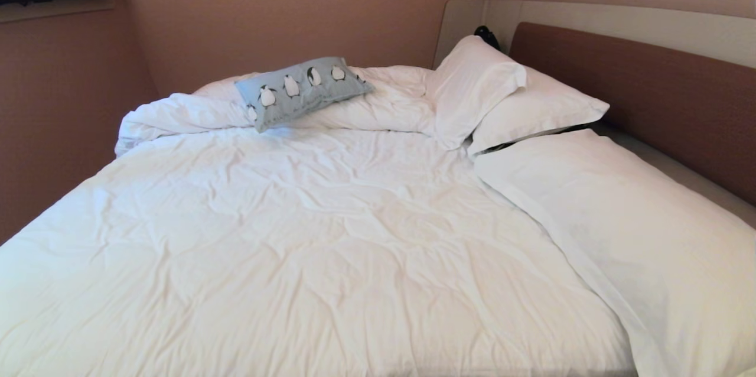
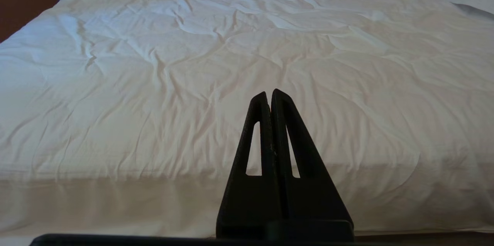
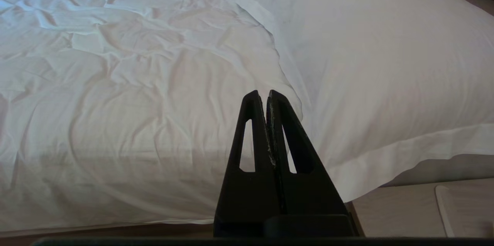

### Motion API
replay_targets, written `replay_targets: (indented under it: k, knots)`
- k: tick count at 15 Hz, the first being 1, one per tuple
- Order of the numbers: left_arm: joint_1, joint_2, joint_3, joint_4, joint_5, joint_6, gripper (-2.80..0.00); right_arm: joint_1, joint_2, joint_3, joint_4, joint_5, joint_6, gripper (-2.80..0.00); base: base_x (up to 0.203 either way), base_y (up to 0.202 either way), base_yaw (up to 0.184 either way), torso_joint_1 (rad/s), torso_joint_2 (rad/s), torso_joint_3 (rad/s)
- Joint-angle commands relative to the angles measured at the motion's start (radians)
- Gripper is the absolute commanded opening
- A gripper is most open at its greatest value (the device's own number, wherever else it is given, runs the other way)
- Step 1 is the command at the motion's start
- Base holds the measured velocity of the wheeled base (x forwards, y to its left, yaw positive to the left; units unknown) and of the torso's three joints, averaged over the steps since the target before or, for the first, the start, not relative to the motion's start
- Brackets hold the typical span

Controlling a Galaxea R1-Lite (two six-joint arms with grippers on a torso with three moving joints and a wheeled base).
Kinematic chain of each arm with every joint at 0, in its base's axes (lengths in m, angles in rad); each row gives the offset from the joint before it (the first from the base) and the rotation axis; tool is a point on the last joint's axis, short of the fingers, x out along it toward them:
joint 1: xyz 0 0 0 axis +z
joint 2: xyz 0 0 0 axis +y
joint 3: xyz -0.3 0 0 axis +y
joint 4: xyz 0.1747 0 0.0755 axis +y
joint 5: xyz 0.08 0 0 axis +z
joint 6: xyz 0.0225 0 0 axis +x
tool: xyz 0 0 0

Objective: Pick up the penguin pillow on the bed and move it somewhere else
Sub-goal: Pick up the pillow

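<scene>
The penguin pillow [image 1: 302, 91], a small grey-blue cushion with black-and-white penguins, lies on bunched duvet at the far side of the bed [image 1: 295, 235]. Neither arm shows in the head view. In the left wrist view my left gripper [image 2: 269, 95] is shut and empty, held before the bed's near edge and pointing across the rumpled white duvet [image 2: 231, 64]. My right gripper [image 3: 262, 95] is also shut and empty, at the near edge beside a large white pillow [image 3: 386, 64]. The penguin pillow is far from both.
Two white pillows [image 1: 502, 99] are stacked against the brown headboard [image 1: 649, 87] at the right. A third large white pillow [image 1: 638, 235] lies along the bed's right side. A pale bedside surface [image 3: 405, 207] sits beside the right gripper. Walls close in on the far and left sides.
</scene>
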Motion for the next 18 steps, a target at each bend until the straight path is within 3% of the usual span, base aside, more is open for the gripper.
replay_targets:
  k: [1,8,18]
  knots:
    - [0.000,0.001,0.000,0.000,0.000,-0.001,-2.80,0.000,0.001,-0.029,-0.006,0.004,0.001,-2.80,0.000,0.000,0.000,0.000,0.00,0.000]
    - [0.000,0.000,0.000,0.000,0.000,-0.001,-2.80,-0.001,0.083,-0.313,0.000,0.015,0.019,-2.80,0.000,0.000,0.000,0.000,0.00,0.000]
    - [0.000,0.001,0.000,0.000,0.000,-0.001,-2.80,0.001,0.710,-0.672,-0.012,0.003,0.017,-2.80,0.000,0.000,0.000,0.000,0.00,0.000]
